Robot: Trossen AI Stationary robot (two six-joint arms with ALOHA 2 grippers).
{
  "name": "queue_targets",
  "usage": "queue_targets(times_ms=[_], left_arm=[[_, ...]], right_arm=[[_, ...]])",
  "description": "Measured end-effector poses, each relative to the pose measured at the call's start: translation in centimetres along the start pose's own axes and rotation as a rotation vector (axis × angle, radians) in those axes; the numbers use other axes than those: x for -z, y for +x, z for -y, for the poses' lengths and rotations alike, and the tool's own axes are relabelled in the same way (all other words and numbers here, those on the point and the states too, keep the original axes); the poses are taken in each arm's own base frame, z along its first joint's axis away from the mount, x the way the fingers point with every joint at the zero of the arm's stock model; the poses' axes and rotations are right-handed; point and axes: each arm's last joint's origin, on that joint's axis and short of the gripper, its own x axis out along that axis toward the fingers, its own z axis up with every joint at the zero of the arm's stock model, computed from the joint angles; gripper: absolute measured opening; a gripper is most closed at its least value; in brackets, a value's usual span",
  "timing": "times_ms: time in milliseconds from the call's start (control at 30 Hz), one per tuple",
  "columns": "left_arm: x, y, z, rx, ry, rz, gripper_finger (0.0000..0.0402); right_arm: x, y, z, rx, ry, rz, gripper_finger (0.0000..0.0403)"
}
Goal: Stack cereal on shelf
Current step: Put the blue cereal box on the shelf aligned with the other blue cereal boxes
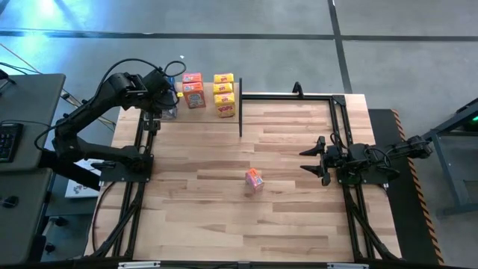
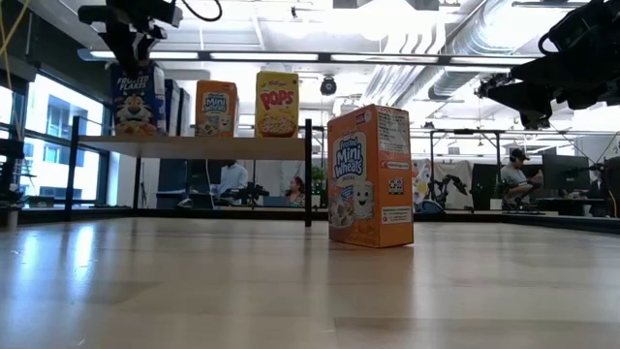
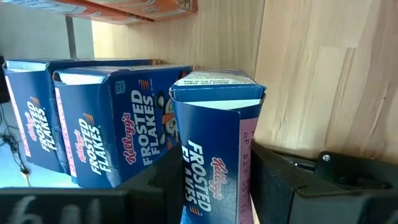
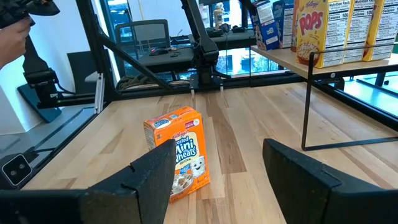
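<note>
The shelf (image 2: 242, 146) stands at the table's far left. On it stand blue Frosted Flakes boxes (image 3: 93, 124), orange Mini Wheats boxes (image 1: 193, 90) and yellow Pops boxes (image 1: 224, 94). My left gripper (image 1: 169, 96) is over the shelf's left end, shut on one blue box (image 3: 214, 155) next to two others. One orange box (image 1: 255, 179) stands upright on its bottom near the table's middle. My right gripper (image 1: 306, 158) is open and empty, to the right of that box and pointing at it; it also shows in the right wrist view (image 4: 214, 180). My left gripper pinches the blue box between its two fingers, one on each broad side (image 3: 249, 168). It comes from above, as the low view (image 2: 136, 34) shows. The box stands upright with its bottom at the shelf board (image 2: 136, 136), beside the other blue boxes.
Thin black posts (image 1: 240, 112) hold up the shelf at its right end. Black frame rails (image 1: 343, 127) run along the table's right and left sides. The wooden tabletop (image 1: 224, 224) lies bare around the lone orange box. People sit in the room beyond.
</note>
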Motion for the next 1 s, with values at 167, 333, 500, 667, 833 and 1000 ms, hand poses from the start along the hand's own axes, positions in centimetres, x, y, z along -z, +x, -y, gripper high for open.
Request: queue_targets(times_ms=[167, 333, 500, 667, 833, 1000], left_arm=[[0.00, 0.00, 0.01, 0.003, 0.000, 0.001, 0.0159], [0.02, 0.00, 0.02, 0.004, 0.005, 0.000, 0.0179], [0.02, 0.00, 0.03, 0.004, 0.000, -0.001, 0.0191], [0.03, -0.02, 0.02, 0.003, -0.001, 0.000, 0.0211], [0.05, -0.02, 0.00, -0.005, -0.002, -0.006, 0.0233], [0.13, -0.07, -0.01, -0.018, -0.006, -0.012, 0.0241]], right_arm=[[0.00, 0.00, 0.00, 0.000, 0.000, 0.000, 0.0234], [0.00, 0.00, 0.00, 0.000, 0.000, 0.000, 0.0234], [0.00, 0.00, 0.00, 0.000, 0.000, 0.000, 0.0234], [0.00, 0.00, 0.00, 0.000, 0.000, 0.000, 0.0234], [0.00, 0.00, 0.00, 0.000, 0.000, 0.000, 0.0234], [0.00, 0.00, 0.00, 0.000, 0.000, 0.000, 0.0234]])
